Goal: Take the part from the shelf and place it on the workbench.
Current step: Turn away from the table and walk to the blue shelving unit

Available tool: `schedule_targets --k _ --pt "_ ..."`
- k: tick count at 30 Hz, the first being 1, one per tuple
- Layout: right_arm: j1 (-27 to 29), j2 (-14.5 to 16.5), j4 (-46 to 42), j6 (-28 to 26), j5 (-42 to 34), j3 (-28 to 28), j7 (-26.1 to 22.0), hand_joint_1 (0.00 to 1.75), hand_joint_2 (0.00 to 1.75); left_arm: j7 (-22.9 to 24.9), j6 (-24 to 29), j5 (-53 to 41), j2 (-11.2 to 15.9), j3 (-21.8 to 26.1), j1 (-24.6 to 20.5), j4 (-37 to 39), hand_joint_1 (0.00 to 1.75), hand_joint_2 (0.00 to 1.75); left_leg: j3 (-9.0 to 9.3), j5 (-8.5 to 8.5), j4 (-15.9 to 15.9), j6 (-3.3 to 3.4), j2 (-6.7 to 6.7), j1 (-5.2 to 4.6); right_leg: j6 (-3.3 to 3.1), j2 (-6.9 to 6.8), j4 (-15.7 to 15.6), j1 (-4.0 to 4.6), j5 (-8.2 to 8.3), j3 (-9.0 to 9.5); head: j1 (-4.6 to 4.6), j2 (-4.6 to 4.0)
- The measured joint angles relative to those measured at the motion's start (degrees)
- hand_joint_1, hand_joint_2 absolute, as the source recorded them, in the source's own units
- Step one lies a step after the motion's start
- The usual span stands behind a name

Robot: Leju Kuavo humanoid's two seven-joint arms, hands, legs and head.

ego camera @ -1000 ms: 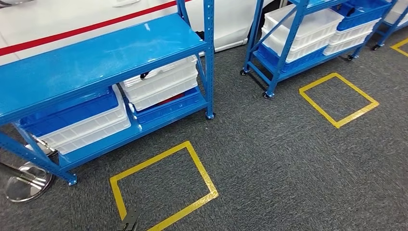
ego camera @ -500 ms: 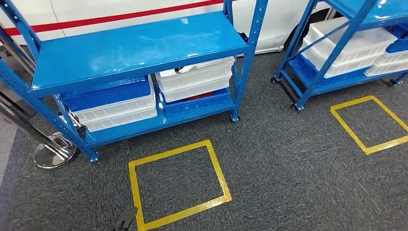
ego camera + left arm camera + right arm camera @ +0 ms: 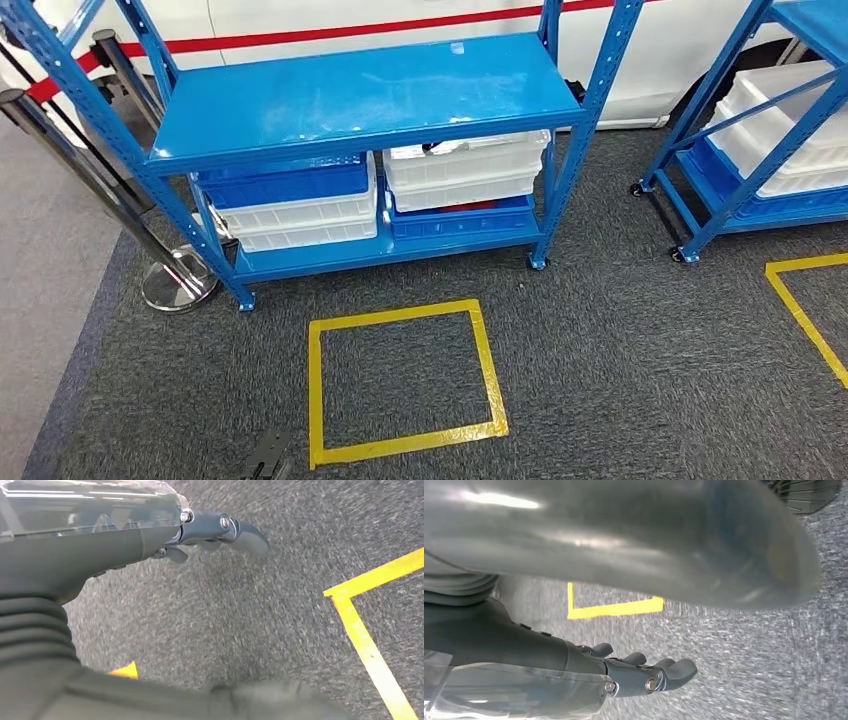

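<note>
A blue shelf rack (image 3: 370, 95) stands ahead of me, its upper board bare. On its lower board sit a blue bin (image 3: 285, 180) stacked on white bins (image 3: 300, 220) at the left, and a white bin (image 3: 465, 170) on a blue one (image 3: 460, 218) at the right. A small dark item (image 3: 438, 147) peeks over the rim of the right white bin; I cannot tell what it is. My left hand (image 3: 266, 458) hangs low over the carpet, fingers (image 3: 235, 530) loosely extended and holding nothing. My right hand (image 3: 634, 672) also hangs over the carpet, empty.
A yellow tape square (image 3: 400, 315) marks the grey carpet in front of the rack. A chrome stanchion base (image 3: 178, 285) with a red belt stands at the rack's left. A second wheeled blue rack (image 3: 740, 150) with white bins is at the right, beside another tape mark (image 3: 800, 305).
The whole picture has shifted right: my view has turned, so the rack and tape square now sit in the middle. Both hands still hang empty.
</note>
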Motion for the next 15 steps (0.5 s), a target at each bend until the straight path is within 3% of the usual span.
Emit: schedule_targets --k 2,3,4,5,7,8,10,12,14,15 --pt "0.1 0.0 0.0 -0.1 0.1 -0.1 0.0 0.0 0.0 0.0 0.0 -0.1 0.0 0.0 -0.1 0.0 0.0 1.75 -3.61 -3.18 7.5 -0.39 1.76 0.29 -0.32 -1.75 0.0 0.25 -0.17 0.05 -0.04 0.0" --pt "0.1 0.0 0.0 -0.2 0.1 -0.1 0.0 0.0 0.0 0.0 0.0 -0.1 0.0 0.0 -0.1 0.0 0.0 1.75 -4.52 -3.52 9.4 -0.56 2.05 0.41 -0.32 -2.55 0.1 0.32 -0.26 0.1 -0.04 0.0" --pt "0.0 0.0 0.0 -0.3 0.2 -0.1 -0.1 0.0 0.0 0.0 0.0 -0.2 0.0 0.1 0.0 0.0 0.0 1.31 -4.33 -2.77 9.2 -0.68 2.26 0.49 -0.26 -3.28 0.1 0.33 -0.36 0.2 -0.05 0.0" --pt "0.0 0.0 0.0 -0.3 0.2 -0.1 -0.1 0.0 0.0 0.0 0.0 -0.2 0.0 0.1 0.1 0.0 0.0 0.87 -2.93 -1.08 6.6 -0.7 2.62 0.55 -0.14 -3.98 0.1 0.33 -0.49 0.37 -0.05 0.0" --pt "0.0 0.0 0.0 -0.5 0.2 -0.2 0.0 0.0 0.0 0.0 0.0 -0.3 0.0 0.2 0.0 0.0 0.0 0.0 1.48 2.33 -1.4 -0.4 4.38 0.37 0.31 -5.16 0.2 0.48 -0.88 0.75 -0.05 0.0" --pt "-0.1 0.0 0.0 -0.6 0.3 -0.3 0.0 0.0 0.0 -0.1 0.0 -0.4 0.0 0.2 -0.1 0.0 0.0 0.0 3.09 3.23 -4.4 -0.09 5.12 0.22 0.61 -5.63 0.3 0.61 -1.06 0.88 -0.03 0.0" --pt "-0.4 0.0 0.0 -0.9 0.5 -0.4 -0.1 0.0 0.0 -0.1 0.1 -0.5 0.0 0.2 -0.1 0.0 0.0 0.0 3.98 3.32 -6.4 0.51 5.47 -0.15 1.23 -6.21 0.4 0.86 -1.2 1.0 -0.02 0.0" --pt "-0.7 0.0 0.0 -1.1 0.8 -0.4 -0.2 0.0 0.0 -0.1 0.1 -0.5 0.0 0.2 0.1 0.0 0.0 0.87 3.89 3.58 -6.6 1.2 4.95 -0.07 1.87 -6.17 0.6 0.72 -1.36 1.15 -0.02 0.0" --pt "-0.8 -0.1 0.0 -1.3 1.2 -0.4 -0.3 0.0 0.0 -0.1 0.4 -0.5 -0.1 0.3 0.0 0.0 0.0 1.75 3.92 3.9 -7.0 1.95 4.52 0.16 2.49 -3.96 3.1 0.43 -3.22 0.09 -0.01 0.0" --pt "-0.7 -0.1 0.0 -1.4 1.4 -0.3 -0.3 0.0 0.0 -0.1 0.5 -0.5 -0.1 0.3 -0.1 0.0 0.0 1.75 3.89 4.02 -7.1 2.21 4.31 0.22 2.7 -2.54 6.1 0.3 -4.97 -1.31 0.0 0.0"
